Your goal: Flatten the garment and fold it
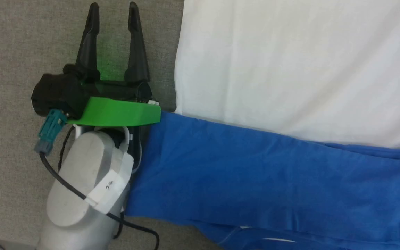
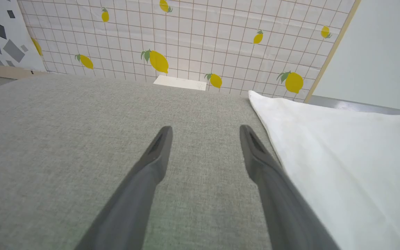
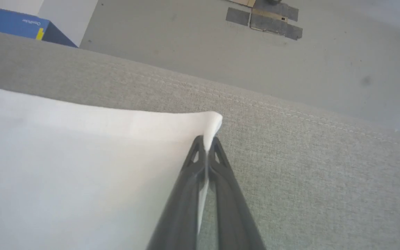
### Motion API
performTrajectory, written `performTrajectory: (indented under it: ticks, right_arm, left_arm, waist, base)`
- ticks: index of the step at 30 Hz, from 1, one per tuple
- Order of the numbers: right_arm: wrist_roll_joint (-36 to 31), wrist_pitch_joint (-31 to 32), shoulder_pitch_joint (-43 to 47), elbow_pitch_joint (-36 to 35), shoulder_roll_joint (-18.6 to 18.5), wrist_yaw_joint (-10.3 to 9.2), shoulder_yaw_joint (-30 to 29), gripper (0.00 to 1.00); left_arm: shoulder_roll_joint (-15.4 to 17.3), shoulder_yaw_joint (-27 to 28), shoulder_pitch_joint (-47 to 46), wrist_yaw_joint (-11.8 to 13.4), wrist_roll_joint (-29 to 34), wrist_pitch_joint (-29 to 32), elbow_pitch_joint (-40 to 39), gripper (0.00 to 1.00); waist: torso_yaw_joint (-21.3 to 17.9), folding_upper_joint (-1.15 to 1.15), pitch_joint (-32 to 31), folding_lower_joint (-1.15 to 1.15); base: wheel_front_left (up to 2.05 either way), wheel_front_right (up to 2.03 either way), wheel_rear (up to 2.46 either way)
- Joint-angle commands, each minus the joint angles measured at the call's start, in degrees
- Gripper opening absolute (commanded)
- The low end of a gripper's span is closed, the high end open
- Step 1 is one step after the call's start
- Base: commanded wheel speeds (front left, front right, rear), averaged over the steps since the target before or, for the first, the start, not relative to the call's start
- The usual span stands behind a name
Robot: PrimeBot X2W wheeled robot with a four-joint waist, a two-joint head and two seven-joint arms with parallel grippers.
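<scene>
Here, nearest the robot, the garment (image 1: 290,62) is lying on the grey padded surface (image 1: 12,52), its blue sleeve (image 1: 255,173) stretching across the near side and ending just beside the left arm's pale forearm (image 1: 85,173). Beyond the sleeve, the white body is spreading flat. The left gripper (image 1: 113,8) is pointing along the white edge, fingers standing wide apart on nothing. The right gripper (image 3: 207,141) is pinching a white corner of the garment, fingers pressing together on the cloth. Farthest off, a lemon-print sheet (image 2: 186,38) is showing behind the surface.
</scene>
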Motion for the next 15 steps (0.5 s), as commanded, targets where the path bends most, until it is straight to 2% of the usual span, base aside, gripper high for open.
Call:
performTrajectory:
  ticks: [1,6,11,15]
  right_arm:
    - [0.34,-1.71,0.90,-0.21,0.53,-0.09,0.28,0.00]
    - [2.25,-6.08,2.07,0.22,1.41,-0.09,2.96,0.00]
    - [4.39,-8.97,2.44,0.24,2.18,-0.09,5.93,0.00]
    - [6.24,-10.80,1.78,-0.27,2.48,-0.09,8.31,0.00]
  left_arm:
    - [0.87,-0.03,-1.67,-0.78,0.55,0.68,0.13,1.00]
    - [3.49,-0.39,-7.18,-3.44,-1.30,8.66,-0.32,1.00]
    - [5.96,-1.05,-18.65,-5.66,-4.43,24.23,1.74,1.00]
    - [6.34,-2.21,-29.10,-6.12,-6.59,37.39,7.02,1.00]
  waist:
    - [-1.44,0.32,-2.05,-0.01]
    - [-3.82,0.32,-4.72,-0.01]
    - [-6.34,0.32,-5.01,-0.01]
    - [-8.40,0.32,-3.50,-0.01]
  base:
    - [0.00,0.00,0.00]
    - [0.00,0.00,0.00]
    - [0.00,0.00,0.00]
    - [0.00,0.00,0.00]
